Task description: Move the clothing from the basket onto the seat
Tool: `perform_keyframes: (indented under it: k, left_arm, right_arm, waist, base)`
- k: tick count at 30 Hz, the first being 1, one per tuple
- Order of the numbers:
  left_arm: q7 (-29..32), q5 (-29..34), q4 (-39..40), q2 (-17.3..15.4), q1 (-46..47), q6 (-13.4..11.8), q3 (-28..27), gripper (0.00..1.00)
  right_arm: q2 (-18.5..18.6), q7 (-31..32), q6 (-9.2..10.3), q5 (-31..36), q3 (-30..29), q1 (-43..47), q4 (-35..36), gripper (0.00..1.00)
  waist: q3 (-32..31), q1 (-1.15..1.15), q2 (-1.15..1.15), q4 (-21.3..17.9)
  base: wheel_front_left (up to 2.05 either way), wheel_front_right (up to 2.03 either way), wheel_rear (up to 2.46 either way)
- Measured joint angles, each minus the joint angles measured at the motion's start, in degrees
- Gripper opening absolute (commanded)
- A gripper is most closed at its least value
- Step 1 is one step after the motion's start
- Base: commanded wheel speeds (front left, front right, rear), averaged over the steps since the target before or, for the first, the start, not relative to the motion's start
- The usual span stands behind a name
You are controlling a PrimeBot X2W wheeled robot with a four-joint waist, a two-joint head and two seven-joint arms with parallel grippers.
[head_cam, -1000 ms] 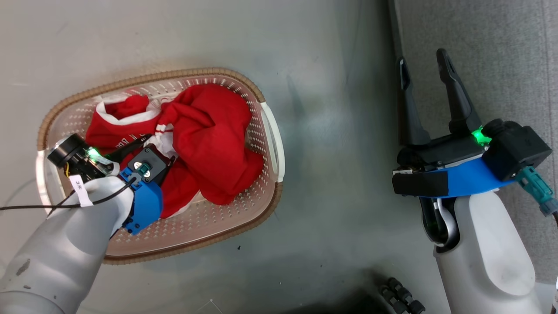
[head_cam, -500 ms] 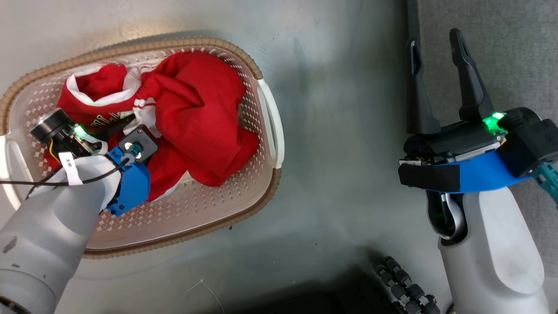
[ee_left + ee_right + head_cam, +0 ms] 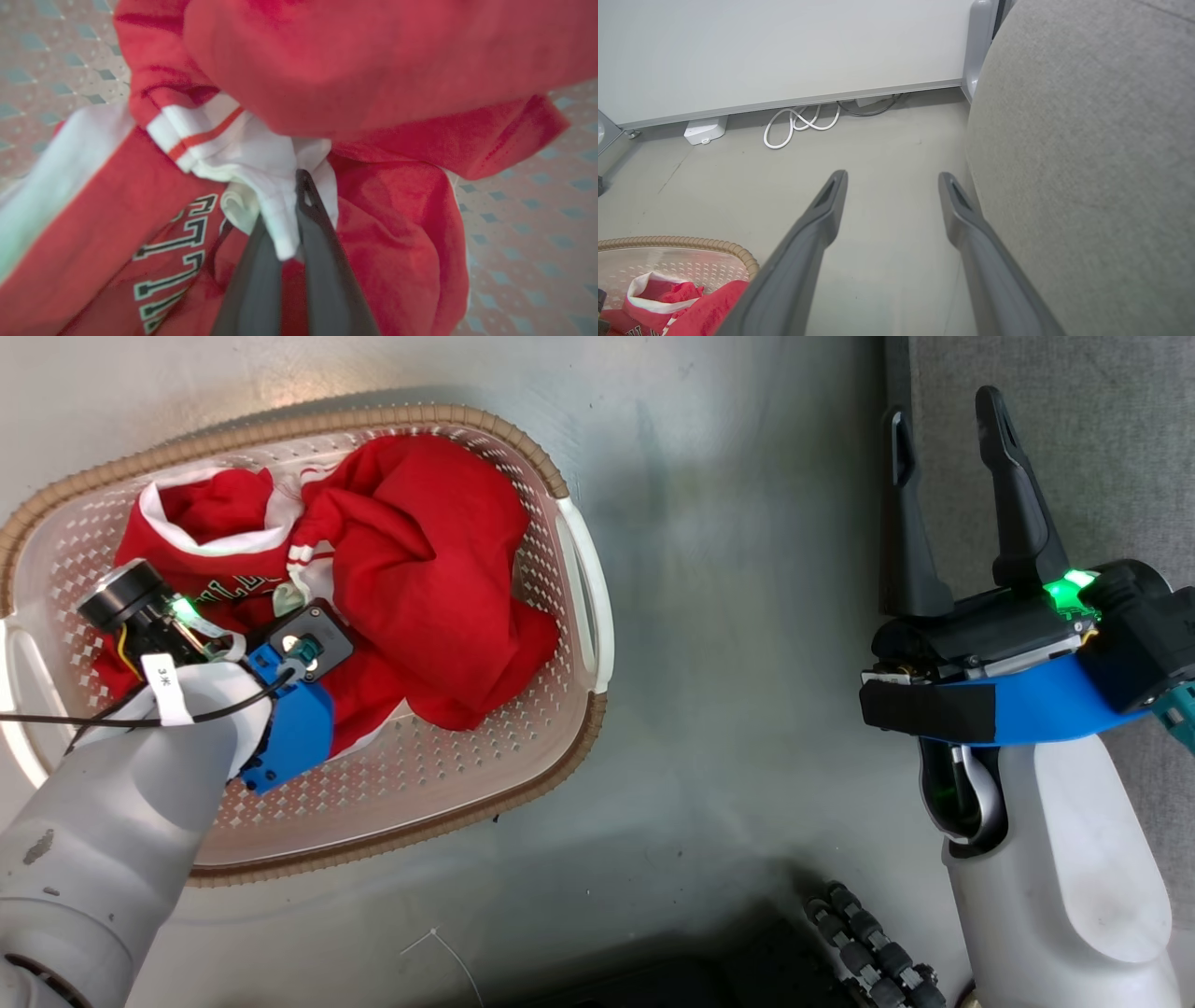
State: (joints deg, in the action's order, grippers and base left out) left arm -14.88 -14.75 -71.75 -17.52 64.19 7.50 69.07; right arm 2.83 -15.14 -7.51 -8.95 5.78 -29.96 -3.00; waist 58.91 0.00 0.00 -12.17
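Observation:
The clothing point(image 3: 420, 579), red with white trim and lettering, lies heaped in the basket point(image 3: 579, 747), a white perforated one with a brown rim, on the floor at left. My left gripper point(image 3: 275, 607) reaches down into the heap. In the left wrist view this gripper point(image 3: 287, 210) is shut on a fold of white fabric of the clothing point(image 3: 373, 242). My right gripper point(image 3: 943, 411) stands open and holds nothing, its fingers over the left edge of the grey seat point(image 3: 1102, 448). From the right wrist, the gripper point(image 3: 892, 177) points along the floor beside the seat point(image 3: 1087, 140), with the basket point(image 3: 691, 242) at lower left.
Bare grey floor separates basket and seat. A white cable point(image 3: 798, 123) and a small white box point(image 3: 705, 129) lie at the foot of a pale wall panel. Black rollers of my base point(image 3: 868, 943) show at the bottom edge.
My left gripper has shut on the white fabric in the heap. The head camera has shifted, so the whole picture has slid. The right gripper stays open.

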Motion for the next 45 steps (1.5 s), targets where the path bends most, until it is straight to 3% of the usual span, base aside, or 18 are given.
perform_keyframes:
  k: [8,19,45]
  left_arm:
    - [-0.11,-2.63,1.72,0.9,-0.16,0.0,0.81,0.0]
    - [-0.12,-4.44,11.58,0.92,-4.17,-0.01,-1.16,0.0]
    - [-0.15,-3.67,36.1,1.93,-20.08,-1.64,-17.73,0.0]
  right_arm:
    - [0.0,0.0,0.0,-0.19,-0.51,0.03,-0.85,1.0]
    - [0.0,0.0,0.0,-0.58,-1.03,1.01,-3.3,1.0]
    - [-0.01,0.0,0.0,0.3,-3.15,10.04,-8.81,1.0]
  waist:
    - [-2.17,0.0,0.0,0.55]
    - [-8.61,0.0,0.0,1.94]
    - [-30.28,-0.01,0.0,7.48]
  base:
    - [0.0,0.0,0.0]
    - [0.0,0.0,0.0]
    - [0.0,0.0,0.0]
